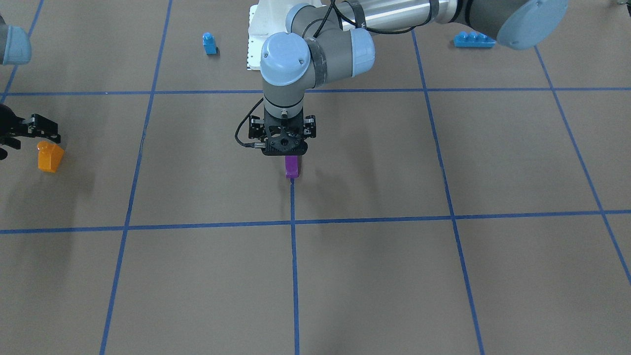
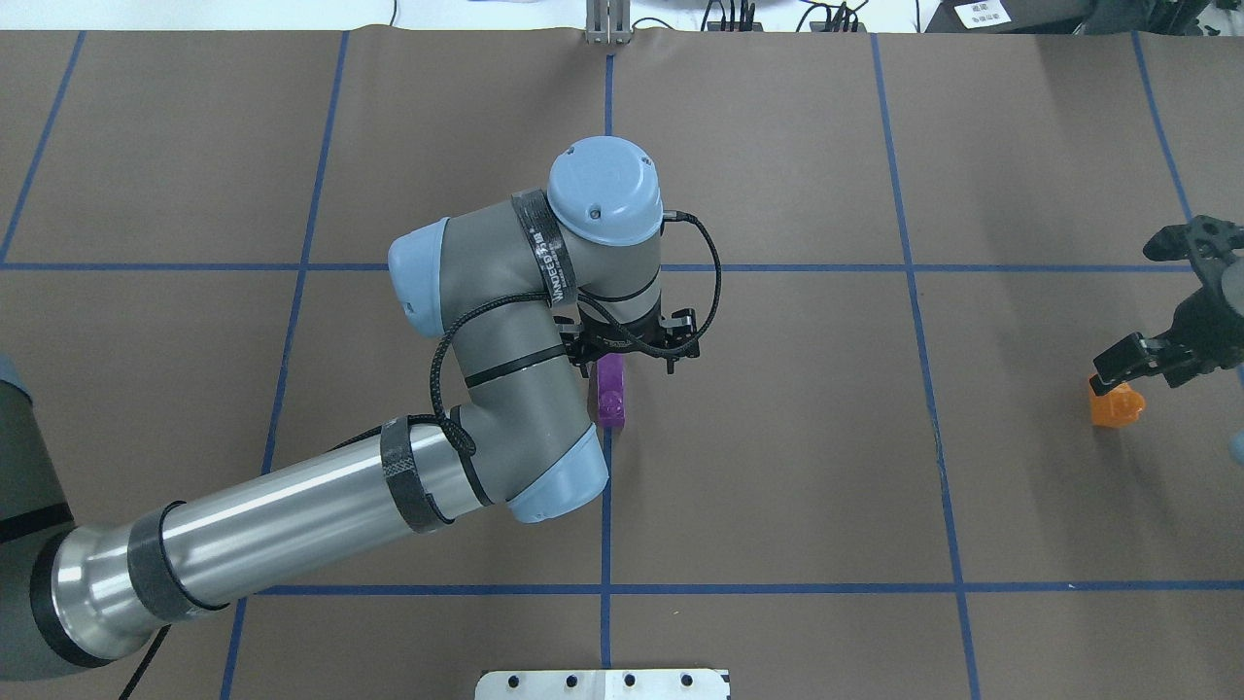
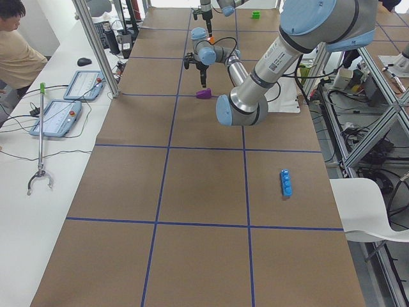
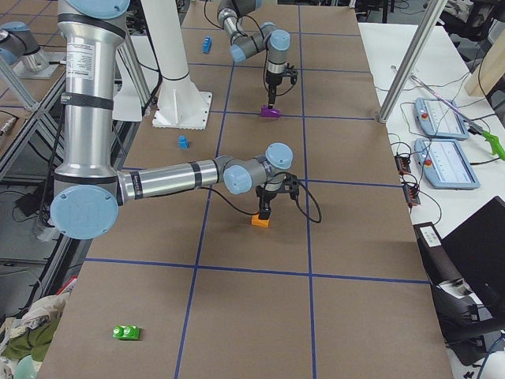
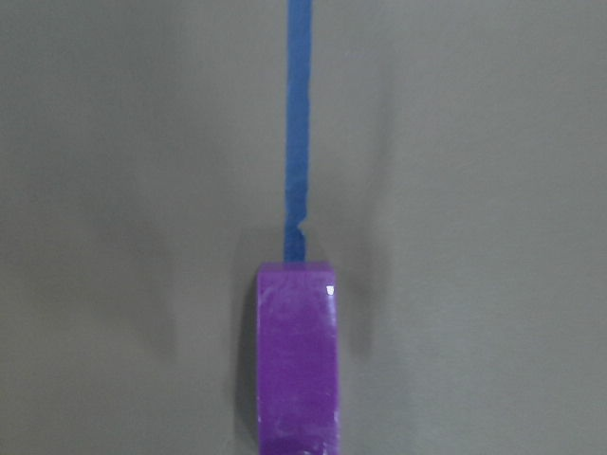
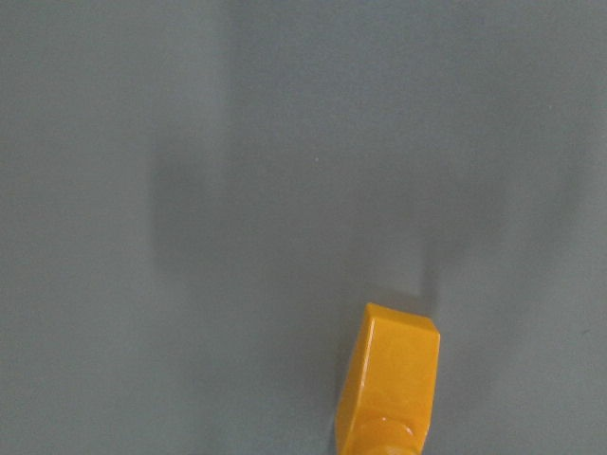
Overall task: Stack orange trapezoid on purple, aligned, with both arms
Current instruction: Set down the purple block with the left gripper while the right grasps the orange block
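Though they're apart, one purple (image 2: 610,394), one orange (image 2: 1116,406)

On the tape-lined brown table (image 1: 374,276) are laid the purple (image 1: 292,167), the orange trapezoid (image 1: 51,158), a small blue block (image 1: 209,43) and a long blue brick (image 1: 473,39).

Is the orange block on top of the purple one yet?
Not yet. The orange trapezoid and the purple sit far apart on the table. The left gripper hangs over the purple, the right gripper beside the orange trapezoid. Lifting, carrying and stacking are left.
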